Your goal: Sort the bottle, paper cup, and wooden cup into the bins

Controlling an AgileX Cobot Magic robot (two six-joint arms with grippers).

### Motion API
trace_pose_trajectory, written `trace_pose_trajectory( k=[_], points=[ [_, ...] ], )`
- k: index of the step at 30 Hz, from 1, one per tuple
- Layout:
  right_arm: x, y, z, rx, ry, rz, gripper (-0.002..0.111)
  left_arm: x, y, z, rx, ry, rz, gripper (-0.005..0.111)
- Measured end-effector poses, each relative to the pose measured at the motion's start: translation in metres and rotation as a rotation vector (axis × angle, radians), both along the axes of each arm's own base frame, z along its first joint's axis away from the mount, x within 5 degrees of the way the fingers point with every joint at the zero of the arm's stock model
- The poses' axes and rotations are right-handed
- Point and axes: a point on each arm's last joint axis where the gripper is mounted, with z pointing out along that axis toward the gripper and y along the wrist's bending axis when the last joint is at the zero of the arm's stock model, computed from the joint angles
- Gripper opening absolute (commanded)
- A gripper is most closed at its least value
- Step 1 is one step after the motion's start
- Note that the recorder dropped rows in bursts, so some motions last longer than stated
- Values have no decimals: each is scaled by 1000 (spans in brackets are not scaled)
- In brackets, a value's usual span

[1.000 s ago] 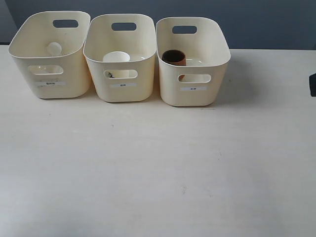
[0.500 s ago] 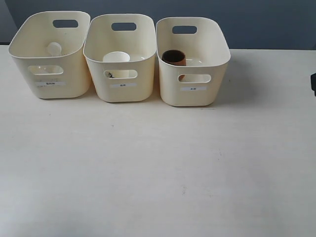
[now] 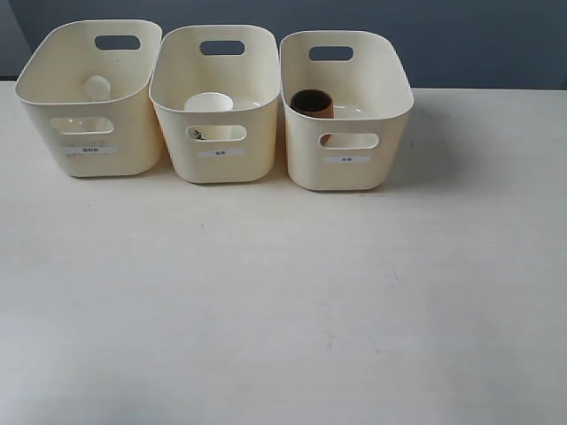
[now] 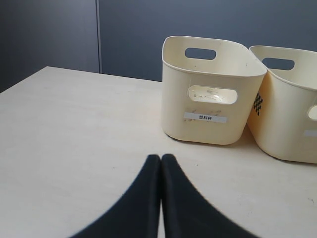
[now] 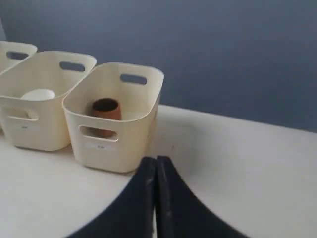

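Three cream bins stand in a row at the far side of the desk (image 3: 266, 301). The left bin (image 3: 89, 97) holds the bottle (image 3: 97, 87); only its white cap shows. The paper cup (image 3: 209, 106) stands in the middle bin (image 3: 217, 102), and the wooden cup (image 3: 312, 104) stands upright in the right bin (image 3: 345, 111). The left claw (image 4: 161, 163) is closed together and empty, drawn back from the bins. The right claw (image 5: 156, 166) is also pressed together, holding nothing, drawn back from the bins.
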Motion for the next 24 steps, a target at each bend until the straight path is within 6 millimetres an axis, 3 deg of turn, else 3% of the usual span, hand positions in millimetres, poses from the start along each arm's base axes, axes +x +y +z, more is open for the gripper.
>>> trace_pose_trajectory(
  k=[8,18,24],
  points=[
    [-27,-4,-39,-38,-234,-26,-1,0,0,0,0,0,0,0],
    [-15,-6,-101,-16,-181,-62,-1,0,0,0,0,0,0,0],
    [-11,-9,-115,-10,-196,-90,-1,0,0,0,0,0,0,0]
  ],
)
